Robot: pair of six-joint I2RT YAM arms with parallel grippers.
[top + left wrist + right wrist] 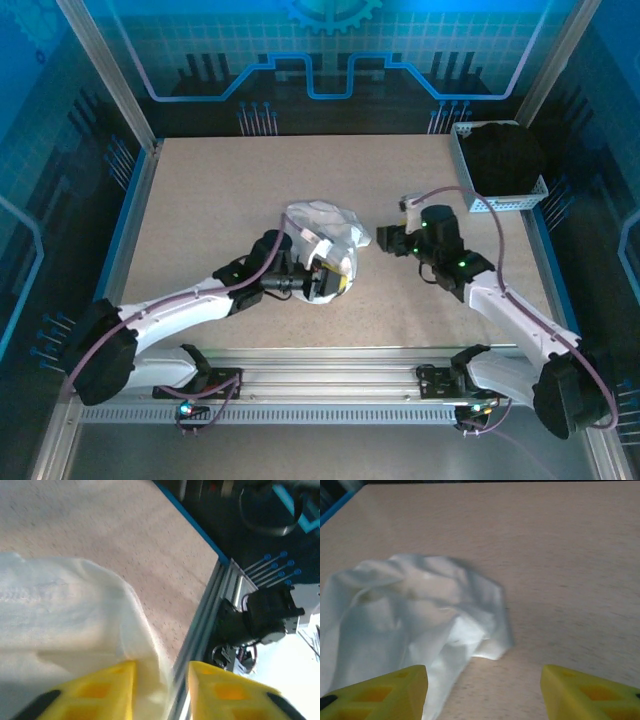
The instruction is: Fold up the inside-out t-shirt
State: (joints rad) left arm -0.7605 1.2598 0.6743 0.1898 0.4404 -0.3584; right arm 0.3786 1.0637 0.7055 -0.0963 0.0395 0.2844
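Observation:
The inside-out t-shirt [325,225] lies as a crumpled white heap in the middle of the table. My left gripper [328,285] sits at the heap's near edge. In the left wrist view its yellow fingers [105,695] stand apart, and a fold of the t-shirt [65,615] hangs in the gap against the left finger. My right gripper [390,240] hovers just right of the heap. In the right wrist view that gripper [484,695] is wide open over bare table, with the t-shirt [415,610] spread ahead and to the left of it.
A white basket [462,160] holding a black garment [503,155] stands at the back right corner. The metal front rail [330,365] runs on the near side of the left gripper. Bare tabletop [210,190] stretches to the left and behind the heap.

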